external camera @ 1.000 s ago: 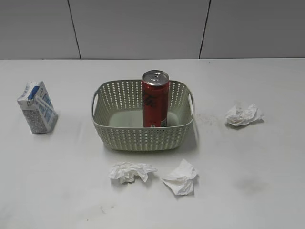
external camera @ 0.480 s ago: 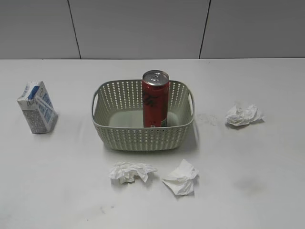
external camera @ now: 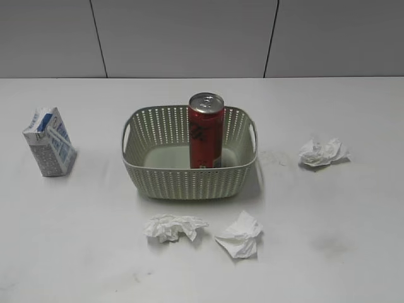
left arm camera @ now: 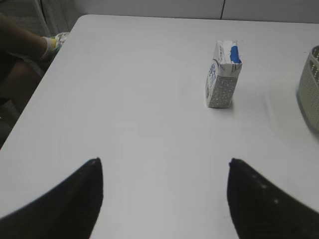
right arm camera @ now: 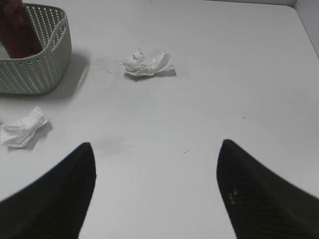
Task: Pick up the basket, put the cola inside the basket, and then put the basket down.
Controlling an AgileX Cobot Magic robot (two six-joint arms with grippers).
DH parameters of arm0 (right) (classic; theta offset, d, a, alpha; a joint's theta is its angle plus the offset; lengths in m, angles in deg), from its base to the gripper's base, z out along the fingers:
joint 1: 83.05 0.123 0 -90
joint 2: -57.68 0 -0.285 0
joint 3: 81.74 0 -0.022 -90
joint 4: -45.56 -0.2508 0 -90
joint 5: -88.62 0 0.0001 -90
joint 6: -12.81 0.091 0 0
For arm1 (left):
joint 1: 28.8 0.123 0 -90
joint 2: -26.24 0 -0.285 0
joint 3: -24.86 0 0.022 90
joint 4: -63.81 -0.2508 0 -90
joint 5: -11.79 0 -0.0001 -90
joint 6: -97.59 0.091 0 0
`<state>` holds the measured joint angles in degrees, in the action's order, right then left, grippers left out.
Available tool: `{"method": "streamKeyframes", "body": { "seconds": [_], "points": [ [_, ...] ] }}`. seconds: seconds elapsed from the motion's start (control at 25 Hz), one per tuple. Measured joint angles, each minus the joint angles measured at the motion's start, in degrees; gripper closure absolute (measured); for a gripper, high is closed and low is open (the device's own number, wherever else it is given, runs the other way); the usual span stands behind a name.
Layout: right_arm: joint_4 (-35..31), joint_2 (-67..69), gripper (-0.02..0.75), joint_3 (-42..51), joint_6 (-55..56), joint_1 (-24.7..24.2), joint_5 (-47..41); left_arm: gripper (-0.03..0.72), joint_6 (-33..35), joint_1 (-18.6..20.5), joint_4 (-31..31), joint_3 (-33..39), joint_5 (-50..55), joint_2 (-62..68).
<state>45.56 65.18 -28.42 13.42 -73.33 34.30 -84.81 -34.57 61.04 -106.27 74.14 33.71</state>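
Observation:
The sage-green basket stands on the white table at the centre. The red cola can stands upright inside it, towards the right. The basket's edge shows in the left wrist view, and the basket with the can shows in the right wrist view. My left gripper is open and empty over bare table, well away from the basket. My right gripper is open and empty over bare table to the basket's right. Neither gripper shows in the exterior view.
A blue-and-white carton stands at the left. Crumpled tissues lie in front of the basket and to its right. The table's left edge shows in the left wrist view.

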Motion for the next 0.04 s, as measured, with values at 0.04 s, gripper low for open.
{"method": "streamKeyframes", "body": {
  "seconds": [0.04],
  "points": [
    [0.00,0.00,0.152,0.00,0.00,0.00,0.00,0.097,0.00,0.00,0.01,0.00,0.00,0.00]
  ]
}}
